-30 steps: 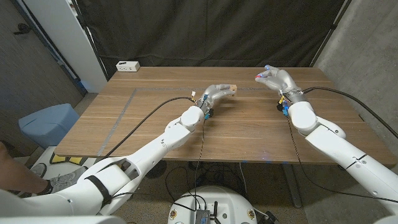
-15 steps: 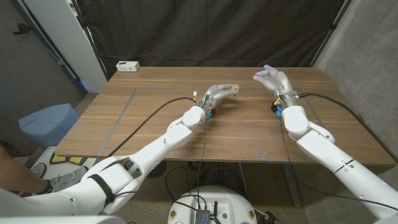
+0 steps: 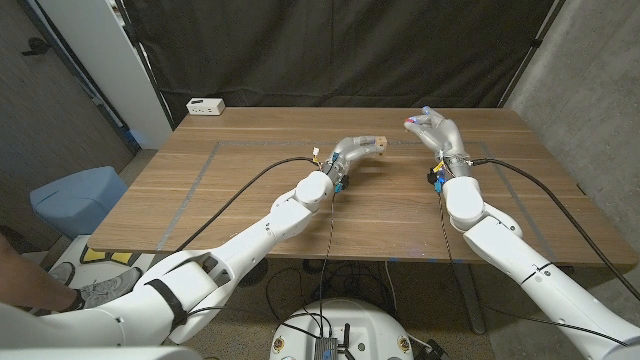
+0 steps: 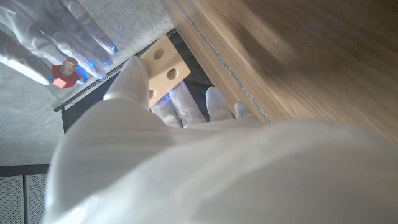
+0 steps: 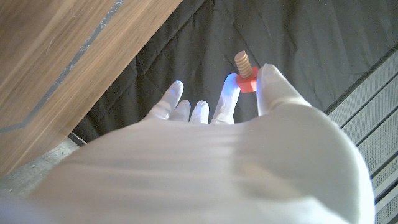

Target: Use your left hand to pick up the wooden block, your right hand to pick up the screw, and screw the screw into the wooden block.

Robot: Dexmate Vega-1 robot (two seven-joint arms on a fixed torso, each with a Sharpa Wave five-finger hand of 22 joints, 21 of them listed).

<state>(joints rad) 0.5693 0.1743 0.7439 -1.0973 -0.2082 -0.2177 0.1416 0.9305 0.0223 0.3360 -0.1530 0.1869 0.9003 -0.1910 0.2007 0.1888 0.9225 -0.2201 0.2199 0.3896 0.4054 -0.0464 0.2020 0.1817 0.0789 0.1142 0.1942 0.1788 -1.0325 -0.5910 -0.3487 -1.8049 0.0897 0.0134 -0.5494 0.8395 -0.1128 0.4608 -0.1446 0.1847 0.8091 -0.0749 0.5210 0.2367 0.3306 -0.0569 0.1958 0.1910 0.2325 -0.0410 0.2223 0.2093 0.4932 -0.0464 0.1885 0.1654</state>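
Observation:
My left hand (image 3: 352, 151) holds the pale wooden block (image 3: 375, 142) above the table's far middle; in the left wrist view the wooden block (image 4: 163, 65) shows round holes in its face, gripped by my left hand (image 4: 155, 143). My right hand (image 3: 438, 131) is raised to the right of it and pinches the screw (image 3: 410, 122). In the right wrist view the screw (image 5: 245, 72) has a red head and a tan threaded shaft, held between fingertips of my right hand (image 5: 211, 155). The screw (image 4: 63, 72) also appears in the left wrist view, a short gap from the block.
A white power strip (image 3: 205, 106) lies at the table's far left corner. A blue bin (image 3: 78, 198) stands on the floor left of the wooden table (image 3: 250, 200). A black curtain hangs behind the table.
My right arm and hand have drifted left, bringing the screw closer to the block. The left hand and block have moved slightly right.

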